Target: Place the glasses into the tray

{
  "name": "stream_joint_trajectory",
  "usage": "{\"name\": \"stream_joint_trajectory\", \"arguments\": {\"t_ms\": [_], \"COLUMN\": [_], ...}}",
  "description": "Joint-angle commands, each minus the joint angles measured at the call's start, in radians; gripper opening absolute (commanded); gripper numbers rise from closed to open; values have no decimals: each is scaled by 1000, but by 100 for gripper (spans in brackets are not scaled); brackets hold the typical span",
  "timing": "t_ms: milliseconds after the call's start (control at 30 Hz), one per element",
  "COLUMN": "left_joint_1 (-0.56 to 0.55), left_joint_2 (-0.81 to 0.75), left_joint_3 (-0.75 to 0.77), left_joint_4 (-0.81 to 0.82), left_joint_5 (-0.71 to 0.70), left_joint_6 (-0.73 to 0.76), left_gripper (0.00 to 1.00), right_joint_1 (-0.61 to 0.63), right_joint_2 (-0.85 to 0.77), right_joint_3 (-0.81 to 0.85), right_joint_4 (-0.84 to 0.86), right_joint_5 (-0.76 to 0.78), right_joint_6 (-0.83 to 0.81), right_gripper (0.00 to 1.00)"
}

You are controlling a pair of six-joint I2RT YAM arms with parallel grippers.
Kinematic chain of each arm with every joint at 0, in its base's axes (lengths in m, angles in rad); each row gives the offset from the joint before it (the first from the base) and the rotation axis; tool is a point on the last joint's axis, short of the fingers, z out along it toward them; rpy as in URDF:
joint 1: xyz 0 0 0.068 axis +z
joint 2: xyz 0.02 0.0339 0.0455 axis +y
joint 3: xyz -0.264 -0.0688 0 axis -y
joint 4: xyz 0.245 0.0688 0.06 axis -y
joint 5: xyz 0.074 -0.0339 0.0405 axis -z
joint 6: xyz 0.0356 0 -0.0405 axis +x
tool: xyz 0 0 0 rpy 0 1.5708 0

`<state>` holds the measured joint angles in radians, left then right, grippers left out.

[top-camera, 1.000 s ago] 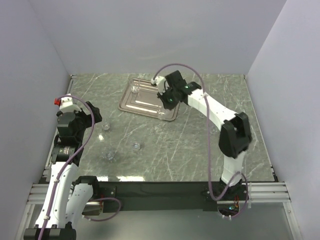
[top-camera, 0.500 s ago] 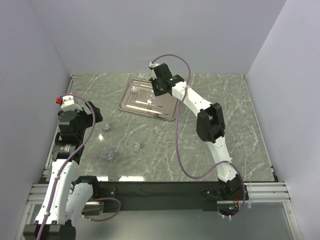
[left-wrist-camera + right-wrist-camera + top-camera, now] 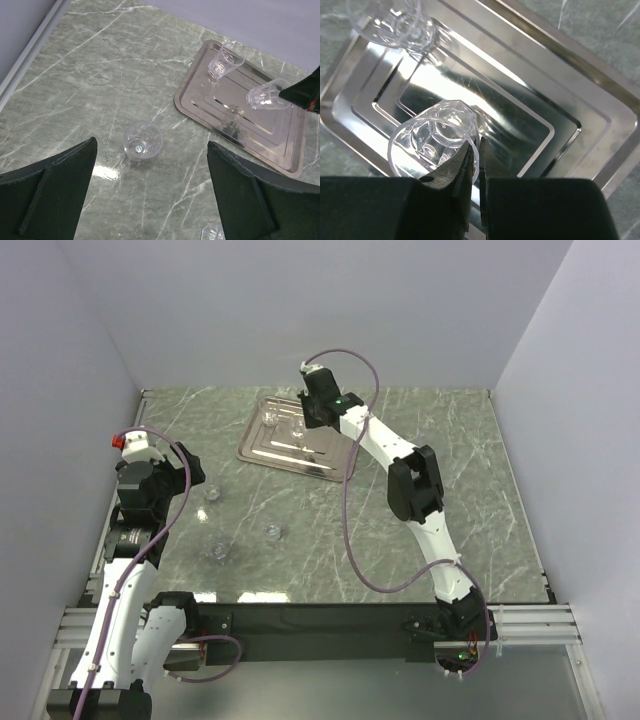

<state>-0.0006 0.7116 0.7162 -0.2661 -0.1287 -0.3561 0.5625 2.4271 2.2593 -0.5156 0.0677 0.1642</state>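
The silver tray point(image 3: 262, 452) lies at the back of the table. One glass point(image 3: 271, 420) stands upright in its far left corner. My right gripper point(image 3: 305, 426) hovers over the tray's middle, shut on the rim of a second glass point(image 3: 430, 140), which is tilted on its side just above the tray panel point(image 3: 535, 120). One finger is inside the rim and one outside. My left gripper point(image 3: 151, 144) is open above the table, with a loose glass point(image 3: 142, 141) below and between its fingers, not touching them. Two more glasses point(image 3: 271, 531) point(image 3: 220, 549) stand on the marble.
Grey walls close in the table on three sides. A raised metal edge point(image 3: 30, 50) runs along the left side. The right arm's cable point(image 3: 350, 530) loops over the middle of the table. A black strip borders the near edge.
The right arm has swung left and farther back over the tray, carrying its glass to beside the upright one. The left arm shifted only slightly.
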Motion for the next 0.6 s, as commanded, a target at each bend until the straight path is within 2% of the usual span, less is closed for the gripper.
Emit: {"name": "stream_joint_trajectory", "arguments": {"t_ms": [0,167,267,300,400,567], "left_joint_1": [-1,-1,-1,-1,-1,-1], "left_joint_2": [-3,-3,0,0,6,11], "left_joint_3": [3,2,2,3,2,0], "left_joint_4": [39,39,39,39,39,39], "left_joint_5": [4,3,3,3,4,6], "left_joint_6": [14,16,14,14,14,9], "left_gripper": [97,97,97,97,97,97], "right_joint_1": [-4,-4,-3,-3,-4,-7], "right_joint_2": [15,26,24,15,-9,-112], "right_joint_3": [36,32,31,29,14,-30], "right_joint_4": [45,45,42,43,48,45], "right_joint_5": [30,29,26,21,7,1], "right_joint_6": [9,8,1,-9,-28,-83], "right_gripper": [11,15,26,37,55,64]}}
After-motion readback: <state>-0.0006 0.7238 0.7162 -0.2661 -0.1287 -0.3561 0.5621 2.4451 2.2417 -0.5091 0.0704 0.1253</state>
